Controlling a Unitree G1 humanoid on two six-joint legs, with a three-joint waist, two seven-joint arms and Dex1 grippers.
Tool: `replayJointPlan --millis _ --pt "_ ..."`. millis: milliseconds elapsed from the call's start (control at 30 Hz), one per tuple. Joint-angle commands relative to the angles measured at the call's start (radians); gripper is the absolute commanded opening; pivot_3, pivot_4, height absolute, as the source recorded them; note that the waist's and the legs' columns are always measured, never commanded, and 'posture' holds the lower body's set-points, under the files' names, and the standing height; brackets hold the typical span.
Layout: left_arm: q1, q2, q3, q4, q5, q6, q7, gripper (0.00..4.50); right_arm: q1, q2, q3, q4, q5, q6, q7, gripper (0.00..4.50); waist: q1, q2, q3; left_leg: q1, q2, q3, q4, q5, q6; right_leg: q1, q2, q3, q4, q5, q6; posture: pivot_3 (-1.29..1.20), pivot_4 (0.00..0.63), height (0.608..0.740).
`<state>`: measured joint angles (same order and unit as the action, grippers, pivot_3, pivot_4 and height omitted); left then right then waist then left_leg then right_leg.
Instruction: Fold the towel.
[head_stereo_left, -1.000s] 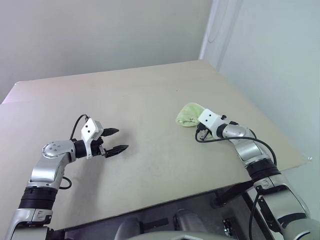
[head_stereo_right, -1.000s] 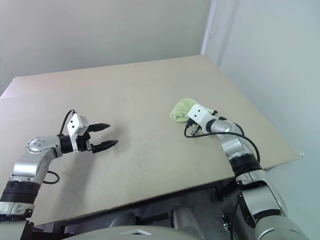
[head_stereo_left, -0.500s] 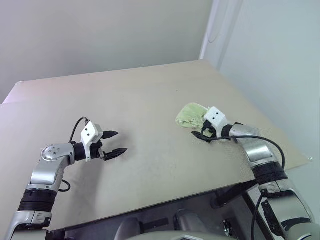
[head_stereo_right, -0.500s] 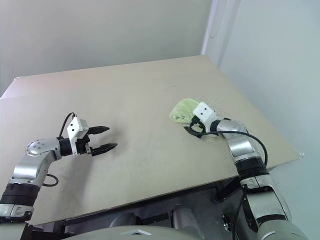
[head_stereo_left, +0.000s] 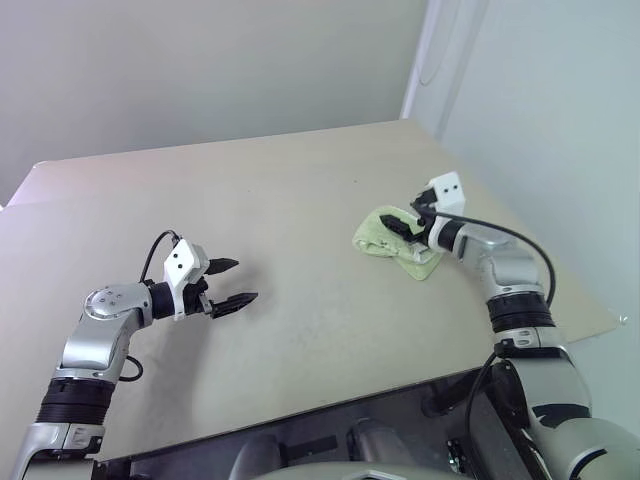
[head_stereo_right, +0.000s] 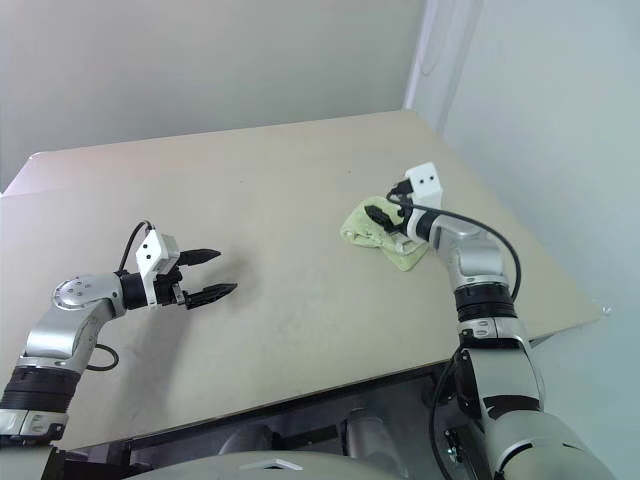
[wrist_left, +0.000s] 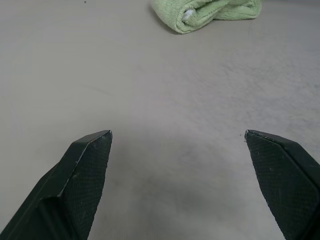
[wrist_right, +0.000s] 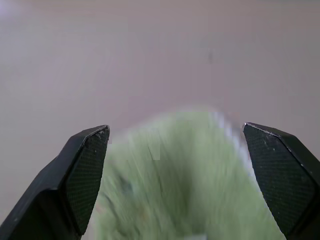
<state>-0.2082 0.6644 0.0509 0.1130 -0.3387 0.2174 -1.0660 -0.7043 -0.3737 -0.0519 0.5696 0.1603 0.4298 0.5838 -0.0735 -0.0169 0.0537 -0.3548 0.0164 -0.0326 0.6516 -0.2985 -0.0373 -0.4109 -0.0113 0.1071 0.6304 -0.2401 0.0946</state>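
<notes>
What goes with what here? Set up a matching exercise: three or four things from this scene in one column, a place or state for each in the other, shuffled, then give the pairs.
Things:
1. towel
2. left gripper
3. right gripper
4. table

Places or states:
A. open, over bare table on the left side
B. open, fingers just above the green cloth
C. beige, flat, bearing the cloth
D. bunched in a folded heap near the table's right edge

Pairs: 1-D, 2-A, 3-B, 4-C
</notes>
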Motion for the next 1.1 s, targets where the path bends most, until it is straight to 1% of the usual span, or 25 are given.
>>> replayJointPlan --millis 33,167,267,433,500,633,833,967,1100 --pt "-0.006 0.007 0.027 -0.052 -0.027 0.02 0.008 4.5 -0.021 0.016 0.031 0.089 -0.057 -0.116 -0.037 4.46 -0.001 0.0 0.0 0.0 0.0 0.0 0.0 0.0 0.0 0.0 0.0 0.0 0.0 0.0 0.0 0.0 0.0 0.74" --pt "-0.002 0.011 0.047 -0.089 -0.061 0.071 0.015 4.5 -0.036 0.043 0.055 0.267 -0.12 -0.213 -0.128 4.46 -0.008 0.0 0.0 0.001 0.0 0.0 -0.001 0.0 0.0 0.0 0.0 0.0 0.001 0.0 0.0 0.0 0.0 0.74" --pt "0.002 0.015 0.054 -0.111 -0.077 0.097 0.019 4.5 -0.05 0.054 0.058 0.352 -0.139 -0.261 -0.151 4.46 -0.016 -0.001 -0.001 0.003 0.0 0.0 0.0 0.0 0.0 0.003 0.0 0.0 0.001 0.0 0.0 0.0 0.0 0.74" --pt "-0.001 0.021 0.067 -0.146 -0.117 0.159 0.023 4.5 -0.068 0.06 0.053 0.405 -0.14 -0.288 -0.143 4.46 -0.027 -0.002 -0.001 0.011 0.0 -0.001 0.001 0.0 0.0 0.012 0.0 0.0 0.0 -0.002 -0.002 0.0 0.0 0.74" --pt "-0.002 0.026 0.069 -0.167 -0.133 0.185 0.015 4.5 -0.077 0.057 0.047 0.412 -0.135 -0.287 -0.139 4.46 -0.027 -0.002 -0.001 0.016 0.0 -0.001 0.0 0.0 0.0 0.016 0.0 0.0 0.0 -0.004 0.001 0.0 0.0 0.74" --pt "-0.004 0.035 0.071 -0.194 -0.153 0.216 0.012 4.5 -0.09 0.05 0.036 0.421 -0.126 -0.284 -0.133 4.46 -0.027 -0.002 -0.001 0.016 0.0 -0.001 0.0 0.0 0.0 0.016 0.0 0.0 0.0 -0.004 0.001 0.0 0.0 0.74" --pt "-0.018 0.042 0.06 -0.147 -0.128 0.187 0.001 4.5 -0.091 0.038 -0.009 0.31 -0.056 -0.234 -0.056 4.46 -0.028 -0.001 -0.001 0.016 0.0 -0.001 0.0 0.0 0.0 0.016 0.0 0.0 0.0 -0.004 0.001 0.0 0.0 0.74" --pt "-0.024 0.046 0.053 -0.118 -0.117 0.166 -0.022 4.5 -0.055 0.04 -0.005 0.152 -0.019 -0.181 0.01 4.46 -0.031 -0.001 0.0 0.015 0.0 -0.001 -0.001 0.0 0.0 0.014 0.0 0.0 0.0 -0.004 0.002 0.0 0.0 0.74" --pt "-0.034 0.039 0.055 -0.103 -0.113 0.153 -0.027 4.5 -0.026 0.035 -0.016 0.013 0.022 -0.107 0.041 4.46 -0.033 0.0 0.0 0.014 0.0 -0.001 -0.003 0.0 0.0 0.013 0.001 0.0 0.0 -0.004 0.002 0.0 0.0 0.74"
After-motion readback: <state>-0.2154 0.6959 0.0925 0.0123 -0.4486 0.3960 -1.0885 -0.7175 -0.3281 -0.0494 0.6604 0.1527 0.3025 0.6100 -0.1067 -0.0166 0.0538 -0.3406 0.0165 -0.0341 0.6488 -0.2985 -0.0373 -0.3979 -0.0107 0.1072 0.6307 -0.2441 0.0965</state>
